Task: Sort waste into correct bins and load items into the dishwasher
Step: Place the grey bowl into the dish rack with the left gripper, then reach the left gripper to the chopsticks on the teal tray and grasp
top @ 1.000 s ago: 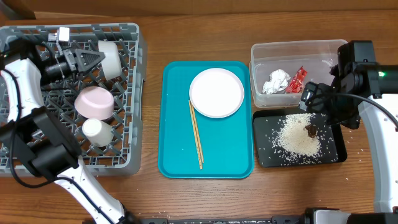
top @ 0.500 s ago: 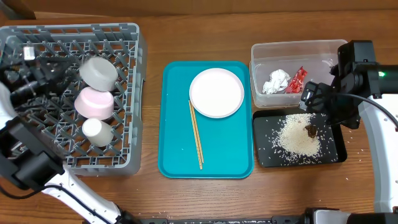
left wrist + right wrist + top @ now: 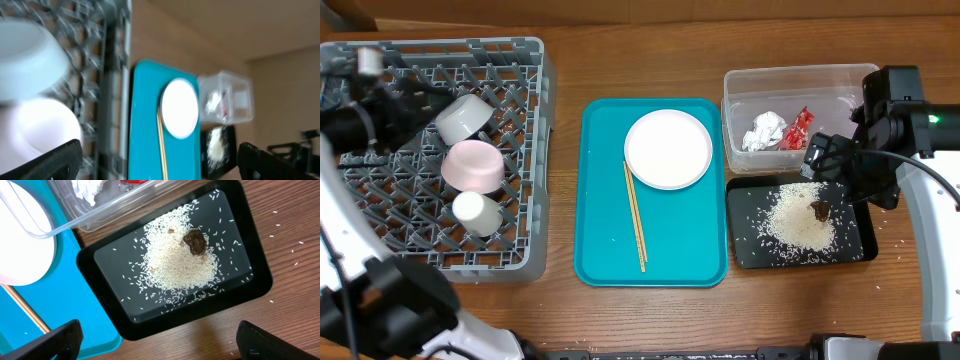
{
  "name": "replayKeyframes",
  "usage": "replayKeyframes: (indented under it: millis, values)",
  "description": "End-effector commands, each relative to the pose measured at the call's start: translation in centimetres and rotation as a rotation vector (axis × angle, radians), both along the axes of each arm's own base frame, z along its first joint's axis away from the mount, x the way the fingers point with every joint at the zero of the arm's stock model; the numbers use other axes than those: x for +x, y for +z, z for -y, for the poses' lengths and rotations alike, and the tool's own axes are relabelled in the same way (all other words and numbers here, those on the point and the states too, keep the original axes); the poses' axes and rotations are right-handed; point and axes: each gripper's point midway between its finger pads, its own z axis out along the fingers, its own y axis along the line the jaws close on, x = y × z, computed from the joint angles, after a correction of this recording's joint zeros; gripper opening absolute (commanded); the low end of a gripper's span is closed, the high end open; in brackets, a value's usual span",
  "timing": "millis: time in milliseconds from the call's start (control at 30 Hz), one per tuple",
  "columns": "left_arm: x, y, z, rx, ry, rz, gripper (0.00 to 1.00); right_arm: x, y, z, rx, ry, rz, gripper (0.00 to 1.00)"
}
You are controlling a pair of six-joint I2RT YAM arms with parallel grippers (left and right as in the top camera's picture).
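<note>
The white plate lies flat on the teal tray with the chopsticks just beside it. Both have yet to reach the dish rack, where the pale bowl, the pink-and-white bowl and the cup sit. The plate looks rigid, smooth and probably slick and breakable — its raised rim seems the only place to pinch, since the flat centre offers nothing. The chopsticks look light, stiff and apt to roll or scissor apart, so take both together across the middle. The left end effector is spread wide and empty over the rack; the right end effector is likewise wide and empty above the black tray of rice.
</note>
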Motion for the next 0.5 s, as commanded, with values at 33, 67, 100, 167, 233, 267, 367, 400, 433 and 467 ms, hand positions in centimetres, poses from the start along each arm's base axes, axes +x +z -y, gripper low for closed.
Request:
replayKeyframes:
  millis: [33,67,100,167,233,267,367,400,433,467]
  values:
    - [-1.4,-1.7,3.9,0.193,0.057,-0.239,1.00,0.2,0.4,0.2,-0.010,-0.002,0.015,1.00]
    - [-1.6,-2.1,5.2,0.224,0.039,-0.272,1.00,0.2,0.4,0.2,-0.010,-0.002,0.015,1.00]
    - [-1.8,-2.5,6.5,0.259,0.022,-0.302,1.00,0.2,0.4,0.2,-0.010,-0.002,0.015,1.00]
    - [-2.2,-3.7,9.2,0.322,0.001,-0.369,1.00,0.2,0.4,0.2,-0.010,-0.002,0.015,1.00]
    - [-2.6,-4.6,11.8,0.347,-0.020,-0.408,1.00,0.2,0.4,0.2,-0.010,-0.002,0.015,1.00]
    - [-2.7,-5.1,13.3,0.353,-0.045,-0.416,1.00,0.2,0.4,0.2,-0.011,-0.002,0.015,1.00]
    - [-3.6,-7.0,17.3,0.368,-0.110,-0.453,1.00,0.2,0.4,0.2,-0.011,-0.001,0.015,1.00]
    - [-4.1,-8.1,18.2,0.388,-0.108,-0.481,1.00,0.2,0.4,0.2,-0.011,-0.002,0.014,1.00]
    - [-4.5,-9.0,18.6,0.415,-0.098,-0.508,1.00,0.1,0.4,0.2,-0.011,-0.001,0.013,1.00]
    - [-5.0,-10.1,18.9,0.447,-0.089,-0.531,1.00,0.1,0.4,0.2,-0.011,-0.001,0.012,1.00]
